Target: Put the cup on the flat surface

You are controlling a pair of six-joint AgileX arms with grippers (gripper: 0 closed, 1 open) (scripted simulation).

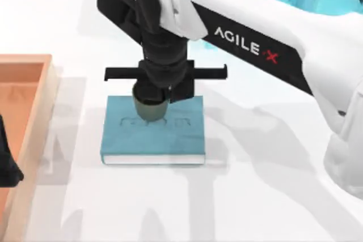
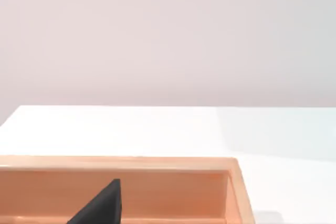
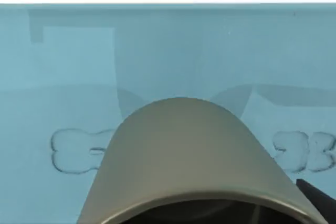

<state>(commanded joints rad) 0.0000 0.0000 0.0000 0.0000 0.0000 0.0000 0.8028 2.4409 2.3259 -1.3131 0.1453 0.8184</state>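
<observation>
Right gripper (image 1: 152, 101) is over the book (image 1: 153, 131), at its far edge, near table centre. The cup (image 1: 150, 109) sits right under the gripper, above the book cover; cannot tell if it touches the cover or is lifted. Gripper body hides the fingers from above, so how far they are spread, or whether they clamp the cup, cannot be told. The right wrist view has the cup (image 3: 184, 156) close up, its dark inside at the frame edge, teal cover (image 3: 157, 56) behind it. Table (image 1: 255, 196) is white around the book. Left arm (image 1: 7, 162) is parked over the tray (image 1: 34, 117) at the table's left edge; a dark fingertip (image 2: 102, 205) is over the tray (image 2: 157, 187).
</observation>
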